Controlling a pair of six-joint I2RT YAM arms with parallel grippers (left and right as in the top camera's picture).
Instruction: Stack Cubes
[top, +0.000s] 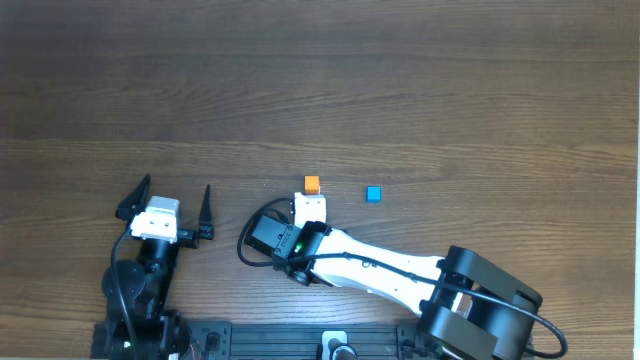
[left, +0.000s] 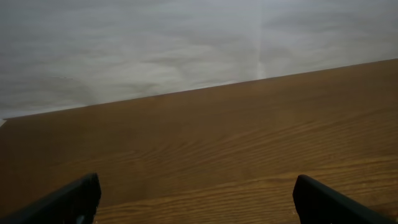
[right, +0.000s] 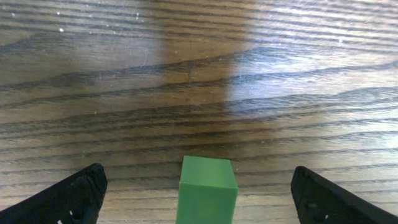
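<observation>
A green cube (right: 208, 186) rests on the wooden table between the wide-apart fingers of my right gripper (right: 199, 208), which is open and touches neither of its sides. In the top view the right gripper (top: 310, 206) is at the table's middle, with a small orange cube (top: 312, 184) just beyond its tip and a blue cube (top: 373, 194) a short way to its right. My left gripper (top: 172, 206) stands open near the left front with nothing between its fingers (left: 68, 202).
The wooden table (top: 320, 90) stretches bare to the back and to both sides. The right arm's body (top: 400, 280) lies across the front right. A pale wall (left: 155, 43) rises behind the table's far edge.
</observation>
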